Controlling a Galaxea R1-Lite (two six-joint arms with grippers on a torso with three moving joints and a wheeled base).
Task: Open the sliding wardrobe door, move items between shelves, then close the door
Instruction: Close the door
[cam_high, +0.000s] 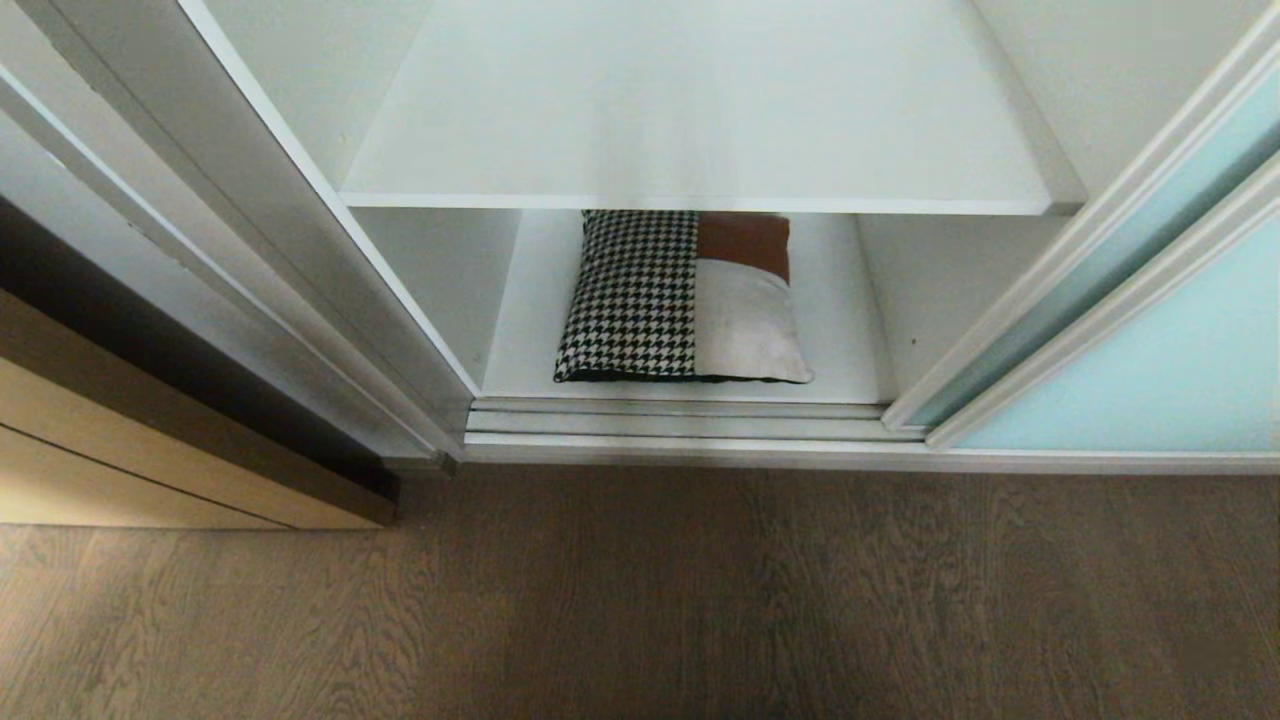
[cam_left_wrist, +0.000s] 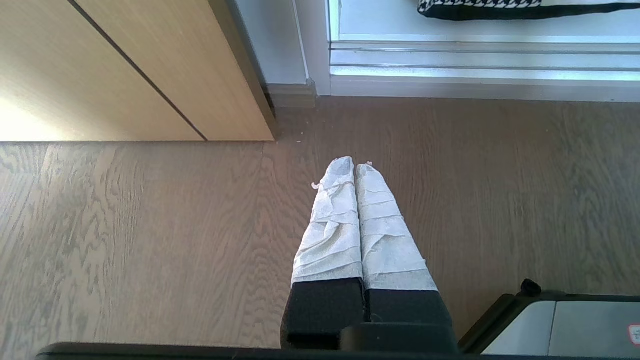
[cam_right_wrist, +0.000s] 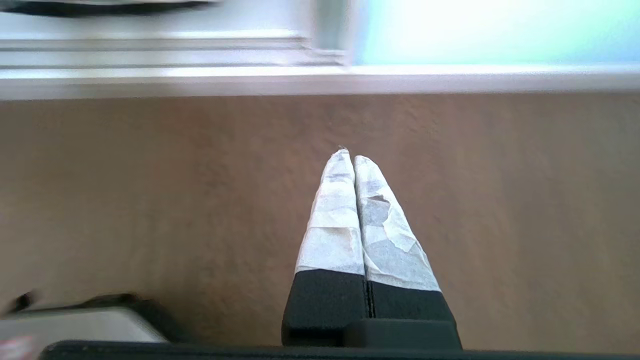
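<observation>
Your frosted pale blue-green glass sliding door (cam_high: 1150, 370) sits slid to the right, and the houndstooth, beige and brown patchwork cushion (cam_high: 680, 300) lies on the white bottom shelf (cam_high: 850, 350). Both the left gripper (cam_left_wrist: 355, 167) and right gripper (cam_right_wrist: 348, 157) hang pinched closed, empty, over the grey-brown wood floor (cam_high: 640, 600), though the right wrist view's kinda smeary.

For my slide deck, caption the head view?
Sliding wardrobe door open at right; patchwork cushion on the bottom shelf, upper shelf bare.

My left hand (cam_left_wrist: 355, 167) has two tapered fingers (cam_left_wrist: 332, 225) wrapped in wrinkled white tape over black bases; my right hand (cam_right_wrist: 348, 157) looks alike, its tape torn.
</observation>
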